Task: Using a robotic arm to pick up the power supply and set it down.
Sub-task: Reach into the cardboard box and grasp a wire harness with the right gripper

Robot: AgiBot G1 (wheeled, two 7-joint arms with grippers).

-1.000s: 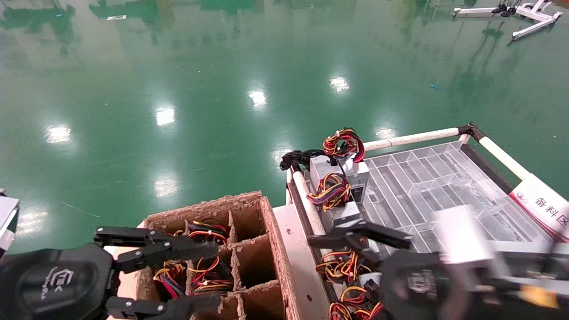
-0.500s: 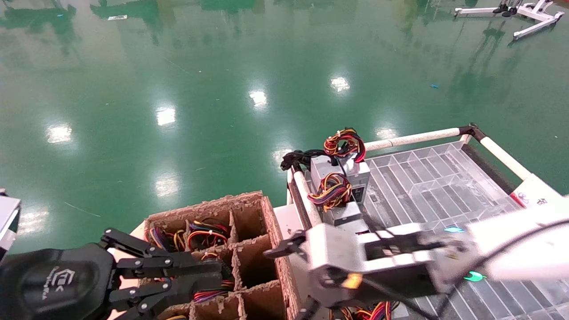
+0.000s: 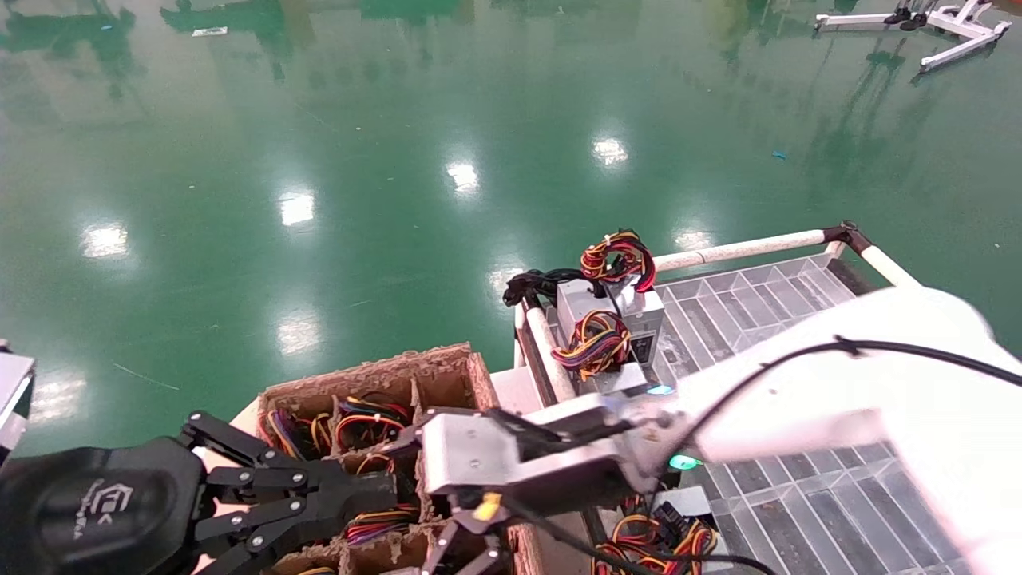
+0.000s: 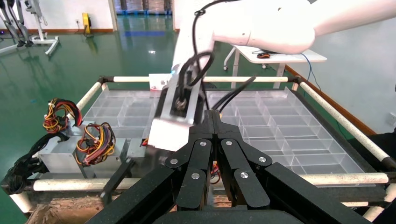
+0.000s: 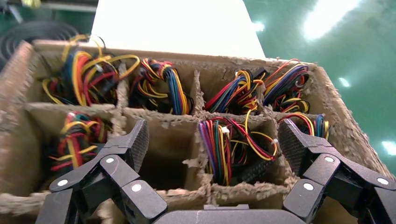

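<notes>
A silver-grey power supply [image 3: 643,315] with a mostly red wire bundle stands in the far left corner of the clear tray [image 3: 766,303]; the left wrist view also shows this power supply [image 4: 55,154]. My right gripper [image 3: 463,559] hangs open over the cardboard box [image 3: 367,371]. In the right wrist view the right gripper [image 5: 215,140] straddles a cell holding a purple, red, green and yellow wire bundle [image 5: 219,149], apart from it; the units below are hidden. My left gripper [image 3: 390,493] is shut and empty over the box's near left part.
A like grey box with a yellow-orange-purple bundle [image 3: 595,342] stands beside the power supply. Some of the box's other cells hold wire bundles [image 5: 84,79]; several, such as one beside the straddled one, are empty. White padded rails [image 3: 742,249] edge the tray. Green floor lies beyond.
My right arm has swung left from the tray to above the cardboard box. My left gripper has gone from open to shut.
</notes>
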